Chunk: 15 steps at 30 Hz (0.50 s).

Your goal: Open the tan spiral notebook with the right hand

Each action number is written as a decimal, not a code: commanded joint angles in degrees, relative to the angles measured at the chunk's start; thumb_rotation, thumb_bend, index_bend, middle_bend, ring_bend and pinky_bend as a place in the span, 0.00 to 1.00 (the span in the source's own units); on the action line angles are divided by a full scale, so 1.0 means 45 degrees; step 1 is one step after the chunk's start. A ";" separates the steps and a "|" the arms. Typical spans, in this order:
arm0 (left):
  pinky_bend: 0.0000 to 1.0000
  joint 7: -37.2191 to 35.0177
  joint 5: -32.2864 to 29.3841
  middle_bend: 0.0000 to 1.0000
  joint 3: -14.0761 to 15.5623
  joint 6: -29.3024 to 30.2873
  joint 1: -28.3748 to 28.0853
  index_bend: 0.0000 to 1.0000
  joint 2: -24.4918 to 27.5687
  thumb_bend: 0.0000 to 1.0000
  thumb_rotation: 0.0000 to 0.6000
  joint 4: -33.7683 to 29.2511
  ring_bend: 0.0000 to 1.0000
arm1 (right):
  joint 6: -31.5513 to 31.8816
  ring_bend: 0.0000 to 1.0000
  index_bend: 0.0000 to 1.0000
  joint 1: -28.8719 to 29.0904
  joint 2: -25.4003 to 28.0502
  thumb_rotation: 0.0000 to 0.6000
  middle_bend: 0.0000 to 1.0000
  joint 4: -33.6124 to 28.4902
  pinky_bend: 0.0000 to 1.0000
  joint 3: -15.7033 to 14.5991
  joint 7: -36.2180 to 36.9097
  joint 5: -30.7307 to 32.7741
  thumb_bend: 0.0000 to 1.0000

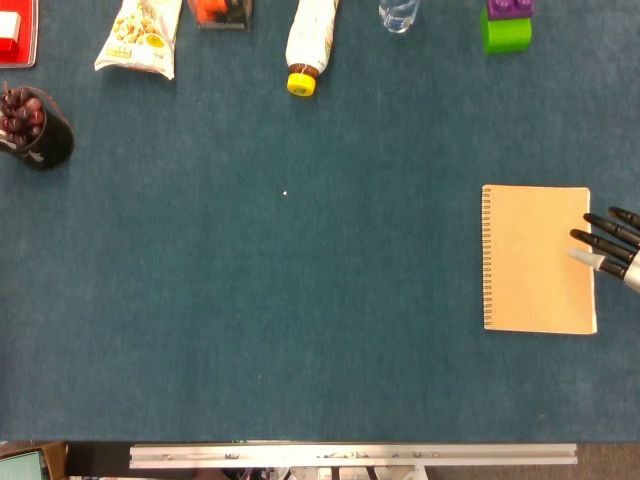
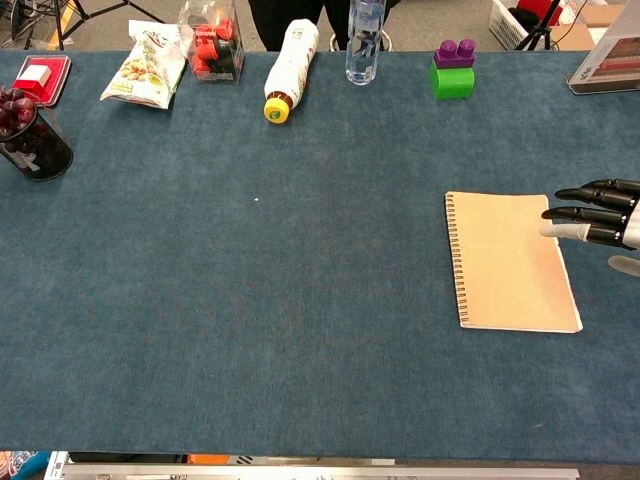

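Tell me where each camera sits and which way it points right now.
Head view: high above, looking almost straight down at the table; only the right robot hand shows, at the closed tan spiral notebook's free edge.
Chest view: lower, angled forward across the table toward the far edge; same right robot hand at the frame's right.
Both share: notebook, yellow-capped bottle, green-and-purple block.
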 commanded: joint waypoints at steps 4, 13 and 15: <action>0.52 -0.0018 -0.0012 0.42 -0.0008 -0.0003 -0.0001 0.47 0.0004 0.22 1.00 0.0003 0.42 | -0.0109 0.05 0.10 -0.0082 -0.0340 1.00 0.10 0.0667 0.17 -0.0099 0.0137 0.0028 0.46; 0.52 -0.0036 -0.0018 0.42 -0.0004 -0.0023 -0.0003 0.47 0.0011 0.22 1.00 0.0011 0.42 | 0.0185 0.05 0.09 -0.0218 -0.0761 1.00 0.10 0.1453 0.17 -0.0097 0.0285 0.0139 0.46; 0.52 -0.0022 -0.0042 0.42 -0.0010 -0.0036 -0.0008 0.47 0.0004 0.22 1.00 0.0018 0.42 | 0.0283 0.05 0.09 -0.0243 -0.0877 1.00 0.10 0.1651 0.17 -0.0112 0.0394 0.0147 0.46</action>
